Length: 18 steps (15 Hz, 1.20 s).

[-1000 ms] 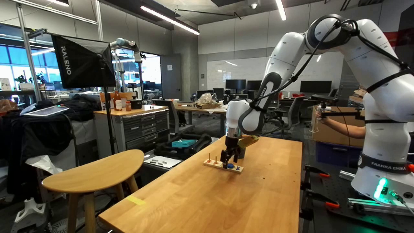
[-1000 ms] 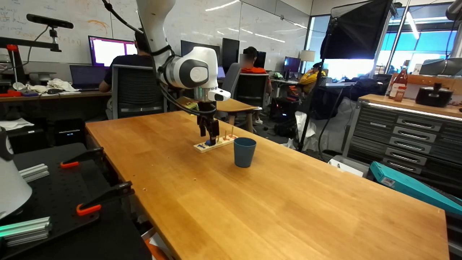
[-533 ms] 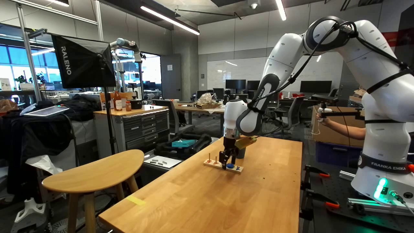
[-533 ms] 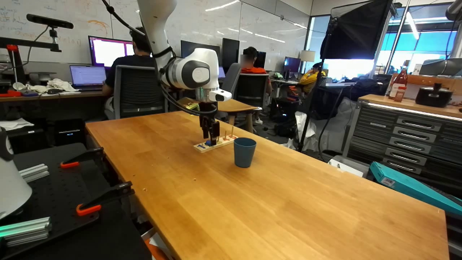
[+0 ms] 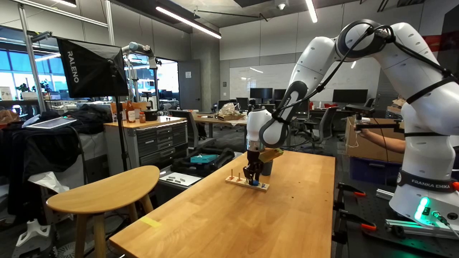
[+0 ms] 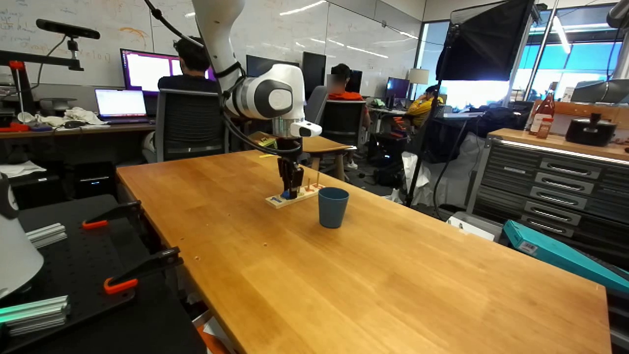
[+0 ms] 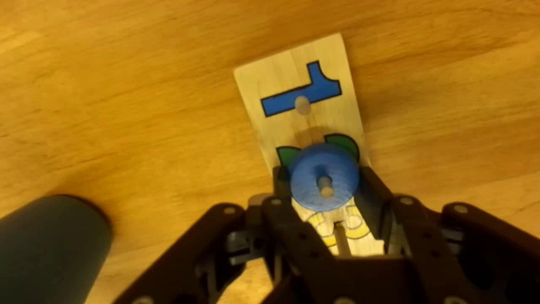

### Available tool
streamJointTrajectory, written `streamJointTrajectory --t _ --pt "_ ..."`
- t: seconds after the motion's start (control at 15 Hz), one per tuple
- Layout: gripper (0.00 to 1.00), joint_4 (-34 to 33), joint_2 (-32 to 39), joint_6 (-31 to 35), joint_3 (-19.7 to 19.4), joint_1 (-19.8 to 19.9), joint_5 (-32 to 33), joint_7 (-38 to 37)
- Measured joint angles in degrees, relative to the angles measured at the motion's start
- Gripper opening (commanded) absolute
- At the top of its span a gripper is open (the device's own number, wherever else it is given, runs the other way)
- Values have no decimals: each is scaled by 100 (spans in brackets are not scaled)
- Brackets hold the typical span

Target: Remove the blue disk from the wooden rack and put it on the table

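The blue disk (image 7: 306, 181) sits around a peg of the wooden rack (image 7: 274, 76), and the peg's tip pokes up through its hole. My gripper (image 7: 324, 179) points down over the rack, shut on the disk, with one finger against each side. Below the disk, parts of a green numeral show on the board. Both exterior views show the gripper (image 5: 253, 182) low at the rack (image 6: 273, 201), with a bit of blue disk (image 6: 286, 195) beside the fingertips. The rack lies flat on the wooden table (image 7: 147, 126).
A dark blue cup (image 6: 334, 209) stands upright on the table close to the rack; the wrist view catches the cup (image 7: 50, 249) at lower left. More pegs rise from the rack, including the peg (image 7: 302, 105) at the blue 1. Black clamps (image 6: 145, 268) grip the table edge.
The fingers, apart on both sides of the disk a second ago, have come together on it. The arm has shifted slightly, and the rack appears to have moved a little with it.
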State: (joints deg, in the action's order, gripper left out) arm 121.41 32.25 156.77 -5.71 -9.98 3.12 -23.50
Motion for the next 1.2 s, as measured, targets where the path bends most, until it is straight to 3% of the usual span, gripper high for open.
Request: streamJointTrajectory --t 0.73,1.07,1.2 --pt "18 -108 -674 -986 -29 16 0 -100" --pt "20 -124 -691 -1058 -362 218 58 -155" --pt "67 -209 -543 -1069 -451 407 59 -153"
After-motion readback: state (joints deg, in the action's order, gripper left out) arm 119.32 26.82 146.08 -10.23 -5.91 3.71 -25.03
